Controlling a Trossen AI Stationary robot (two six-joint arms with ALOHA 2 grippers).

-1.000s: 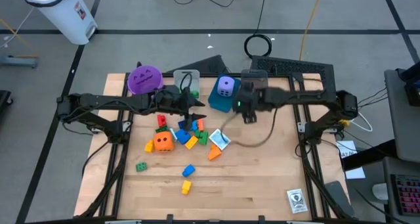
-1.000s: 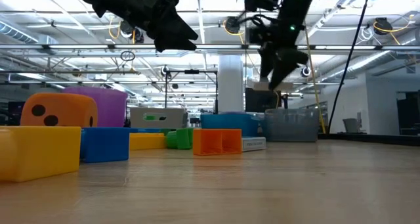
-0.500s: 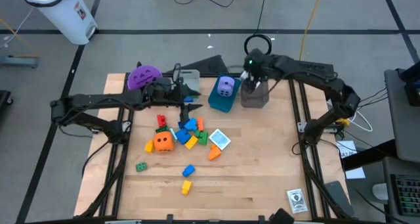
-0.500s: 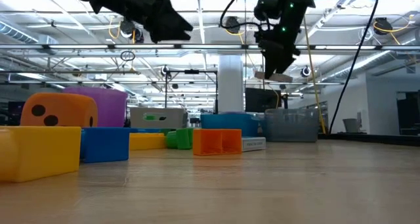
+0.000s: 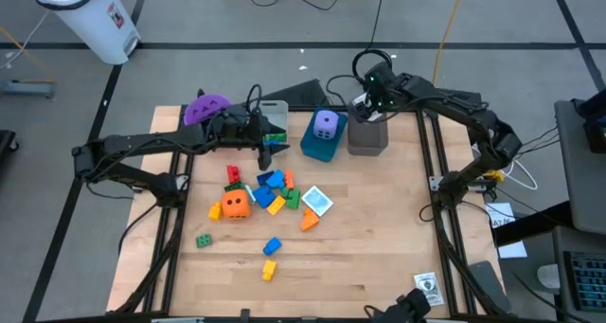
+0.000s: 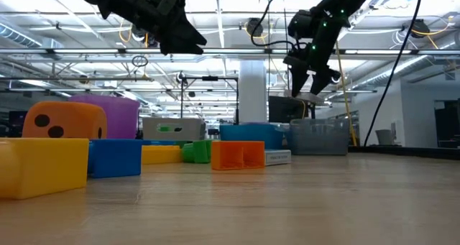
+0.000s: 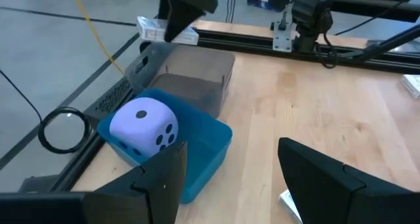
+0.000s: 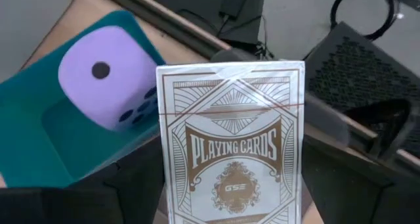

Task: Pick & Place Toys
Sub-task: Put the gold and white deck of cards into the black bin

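My right gripper hangs over the grey bin at the far edge, shut on a white playing-card box. Next to that bin, a blue bin holds a purple die. My left gripper hovers open with nothing between its fingers, above the table between the clear bin and a heap of bricks. An orange die and a flat white printed box lie by the heap. Loose green, blue and yellow bricks lie nearer the front. My right gripper pinches the card box between its two fingers, one on each long narrow side, at the box's lower half. The fingers slant downward from above. The box is lifted clear, its free end sticking out over the grey bin.
A purple cup stands at the far left of the table. A second card box lies at the near right corner. Black cable loops lie on the floor behind the far edge. The table's near half is mostly bare wood.
My right gripper has swung from the table's middle toward the far edge, rolling its wrist, and carried the card box to a spot above the grey bin. My left gripper has drifted a little toward the far edge, still open.
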